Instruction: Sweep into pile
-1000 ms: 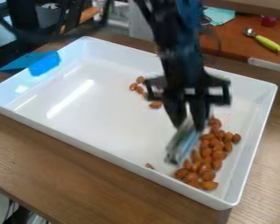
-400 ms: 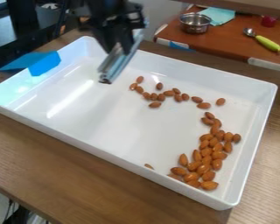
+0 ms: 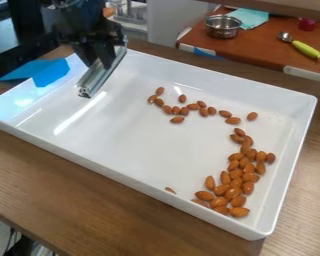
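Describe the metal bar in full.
The bar is long, straight and silvery, apparently grooved metal, with a darker near end. It slants, that end lower in view, over the left part of the white tray. The tool grips it from above. It is apart from the almonds; whether it touches the tray floor, I cannot tell.

The tray [image 3: 161, 193] is white, the almonds [image 3: 235, 175] reddish brown.

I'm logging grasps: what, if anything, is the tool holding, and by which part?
The tool holds a silvery metal bar, near its upper end.
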Action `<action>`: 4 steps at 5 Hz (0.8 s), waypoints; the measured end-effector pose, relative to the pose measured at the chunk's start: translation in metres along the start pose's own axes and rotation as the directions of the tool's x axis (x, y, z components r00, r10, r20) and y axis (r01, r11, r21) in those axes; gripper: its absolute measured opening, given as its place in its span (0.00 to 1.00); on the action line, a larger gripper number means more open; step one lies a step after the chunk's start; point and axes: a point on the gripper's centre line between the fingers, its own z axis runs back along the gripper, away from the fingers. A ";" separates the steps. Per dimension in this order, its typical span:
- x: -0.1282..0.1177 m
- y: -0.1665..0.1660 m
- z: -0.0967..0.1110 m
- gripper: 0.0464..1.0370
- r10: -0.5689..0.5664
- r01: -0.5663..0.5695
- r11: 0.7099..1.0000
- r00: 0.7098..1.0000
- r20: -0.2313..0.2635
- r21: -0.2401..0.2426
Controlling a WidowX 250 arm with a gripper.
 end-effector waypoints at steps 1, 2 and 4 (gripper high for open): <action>-0.003 0.008 -0.020 0.29 -0.016 0.017 0.999 1.000 -0.023 0.038; 0.000 -0.002 -0.029 0.29 -0.045 0.046 0.997 0.999 -0.013 0.057; -0.011 -0.035 -0.044 0.29 -0.051 0.056 0.996 0.996 -0.077 0.064</action>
